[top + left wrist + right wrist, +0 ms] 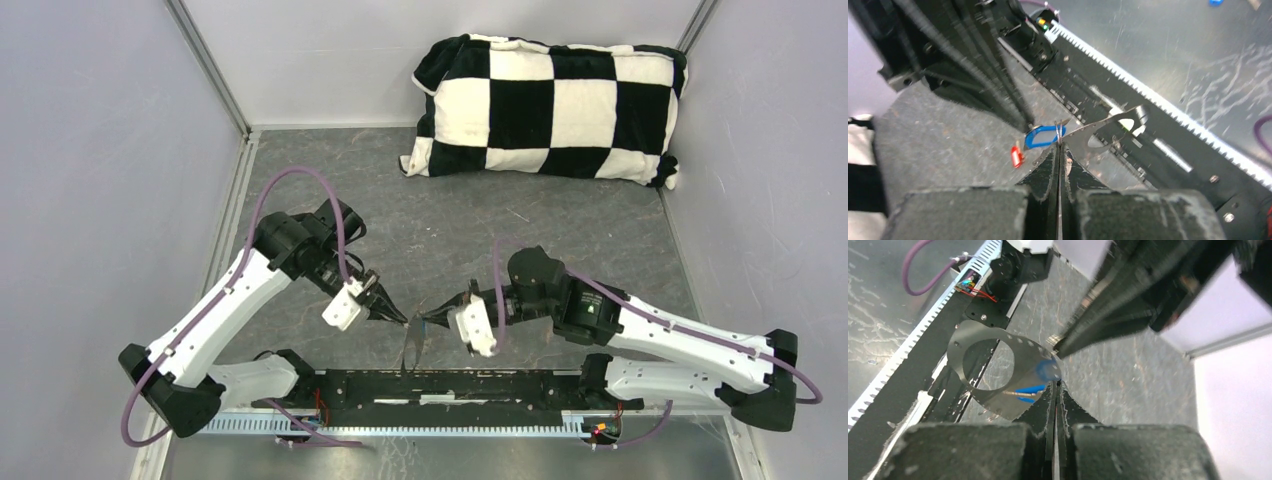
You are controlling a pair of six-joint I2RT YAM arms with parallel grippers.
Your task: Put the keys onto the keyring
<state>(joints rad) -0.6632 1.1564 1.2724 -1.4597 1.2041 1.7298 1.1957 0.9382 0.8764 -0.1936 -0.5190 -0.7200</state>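
My left gripper [403, 320] and right gripper [428, 320] meet tip to tip above the mat near the front edge. The left gripper [1060, 145] is shut on an edge of the keyring [1108, 131], a floppy grey band loop that hangs down below the tips [411, 348]. The right gripper [1055, 386] is shut on the blue-headed key [1049, 371], held against the keyring [1028, 357]. The blue key [1040, 137] shows just left of my left fingertips. The red-headed key [1017, 156] sits just below it; I cannot tell whether it hangs or lies on the mat.
A black-and-white checkered pillow [550, 105] lies at the back right. The black base rail [460, 385] and a white toothed strip [400, 425] run along the near edge, right below the grippers. Grey walls close in the left, back and right.
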